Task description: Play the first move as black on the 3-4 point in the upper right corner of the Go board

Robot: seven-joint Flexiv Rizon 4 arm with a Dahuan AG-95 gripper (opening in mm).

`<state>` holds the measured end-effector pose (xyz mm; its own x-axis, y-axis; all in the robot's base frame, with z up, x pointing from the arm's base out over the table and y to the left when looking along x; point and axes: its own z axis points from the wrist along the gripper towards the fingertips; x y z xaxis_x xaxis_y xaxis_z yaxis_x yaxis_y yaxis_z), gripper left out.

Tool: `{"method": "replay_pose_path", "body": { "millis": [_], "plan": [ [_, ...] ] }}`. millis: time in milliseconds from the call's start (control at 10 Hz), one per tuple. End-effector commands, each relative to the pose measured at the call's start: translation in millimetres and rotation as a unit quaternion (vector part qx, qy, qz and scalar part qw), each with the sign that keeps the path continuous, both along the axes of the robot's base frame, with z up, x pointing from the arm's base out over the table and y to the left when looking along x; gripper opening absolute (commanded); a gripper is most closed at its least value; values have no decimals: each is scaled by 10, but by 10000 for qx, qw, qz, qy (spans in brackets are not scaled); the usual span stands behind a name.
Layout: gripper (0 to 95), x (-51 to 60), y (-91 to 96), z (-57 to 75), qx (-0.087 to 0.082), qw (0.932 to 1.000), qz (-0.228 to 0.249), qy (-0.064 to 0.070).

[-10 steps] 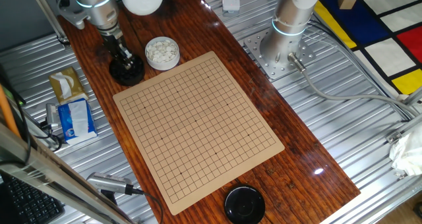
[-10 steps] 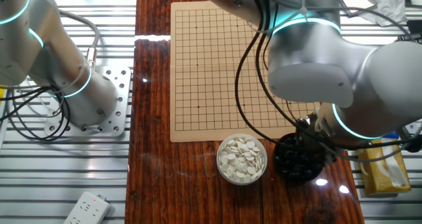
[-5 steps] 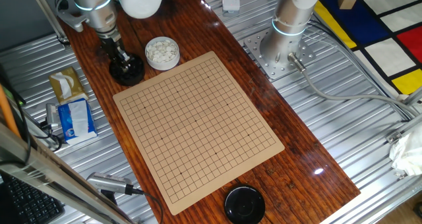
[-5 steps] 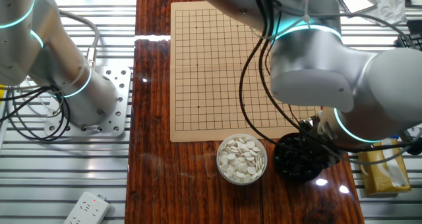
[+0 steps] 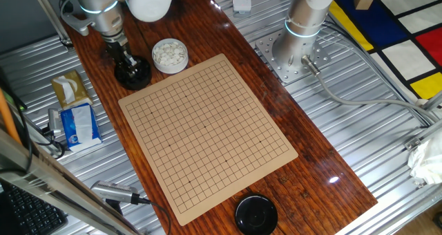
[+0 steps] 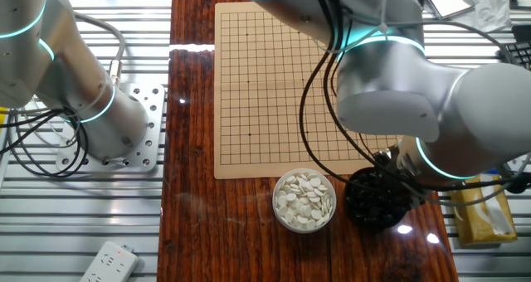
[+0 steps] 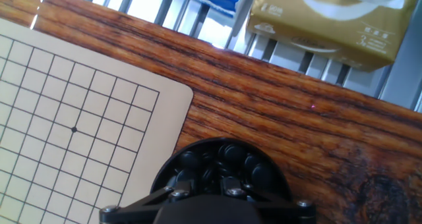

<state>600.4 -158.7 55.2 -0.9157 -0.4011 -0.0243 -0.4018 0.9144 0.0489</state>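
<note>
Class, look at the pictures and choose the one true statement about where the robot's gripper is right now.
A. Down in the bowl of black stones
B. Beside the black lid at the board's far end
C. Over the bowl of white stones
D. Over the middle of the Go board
A: the gripper reaches down into the bowl of black stones, next to the bowl of white stones; the Go board carries no stones.

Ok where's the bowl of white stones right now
The round bowl of white stones sits on the wooden table off the middle of the Go board's far edge in one fixed view, just right of the black bowl of black stones under the pincer.
</note>
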Motion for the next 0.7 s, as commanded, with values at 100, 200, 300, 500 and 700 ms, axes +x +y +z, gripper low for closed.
{"method": "replay_pose_path", "body": {
  "millis": [100,200,300,500,700],
  "plan": [
    [190,6,5,-18,-1,10000,-12,-25],
    [190,2,18,-43,-8,10000,-19,-49],
    [190,-1,25,-60,7,10000,-20,-68],
    [190,-1,23,-57,7,10000,-21,-76],
    [190,-1,22,-57,1,9999,-35,-115]
  ]
}}
